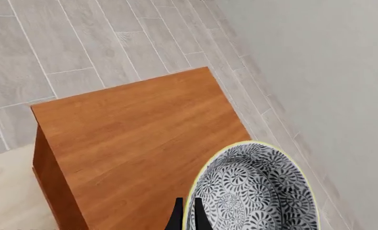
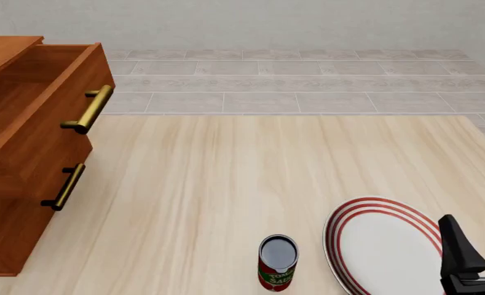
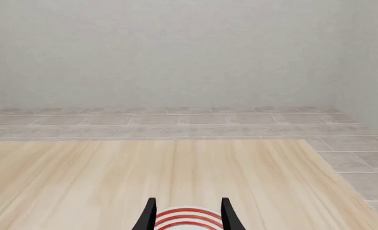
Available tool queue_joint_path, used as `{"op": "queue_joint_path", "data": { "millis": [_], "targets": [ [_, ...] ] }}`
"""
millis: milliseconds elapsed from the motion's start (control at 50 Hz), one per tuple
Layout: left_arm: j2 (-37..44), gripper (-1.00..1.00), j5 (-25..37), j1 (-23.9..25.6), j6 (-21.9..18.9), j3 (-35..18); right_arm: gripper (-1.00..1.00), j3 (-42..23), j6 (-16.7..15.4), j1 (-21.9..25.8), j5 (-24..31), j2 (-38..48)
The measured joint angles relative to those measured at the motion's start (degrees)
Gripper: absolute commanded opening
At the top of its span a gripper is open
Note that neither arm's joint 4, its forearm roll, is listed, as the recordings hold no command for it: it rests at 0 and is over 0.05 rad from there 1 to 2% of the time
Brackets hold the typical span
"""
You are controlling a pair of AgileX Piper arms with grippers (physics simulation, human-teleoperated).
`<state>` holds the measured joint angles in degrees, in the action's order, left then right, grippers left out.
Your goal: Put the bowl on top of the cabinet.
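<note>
Left gripper (image 1: 187,215) is clamped on the bowl (image 1: 256,191) rim, holding it over the cabinet (image 1: 144,129) top. Right gripper (image 3: 187,214) hangs spread above the plate (image 2: 386,249).

The bowl (image 1: 256,191) and the left gripper (image 1: 185,216) are cut off by the wrist view's edge, and the front view crops the cabinet (image 2: 29,153) and plate (image 2: 386,249).

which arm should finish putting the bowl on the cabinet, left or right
Left. Its gripper pinches the bowl by the rim, right above the cabinet top. The right gripper hangs open over the plate, across the table from the cabinet.
</note>
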<state>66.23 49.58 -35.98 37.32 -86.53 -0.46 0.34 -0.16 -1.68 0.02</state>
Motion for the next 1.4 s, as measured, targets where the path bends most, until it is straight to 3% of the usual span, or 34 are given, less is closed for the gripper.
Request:
{"op": "queue_joint_path", "data": {
  "millis": [680, 1400],
  "targets": [
    [0.1, -1.00, -0.2, -2.6, 1.7, 1.8, 1.00, -0.3, -0.1, 0.1, 0.2, 0.0],
    [-0.1, -1.00, 0.2, -6.2, -0.2, 0.6, 1.00, -0.3, 0.1, -0.1, 0.0, 0.0]
  ]
}}
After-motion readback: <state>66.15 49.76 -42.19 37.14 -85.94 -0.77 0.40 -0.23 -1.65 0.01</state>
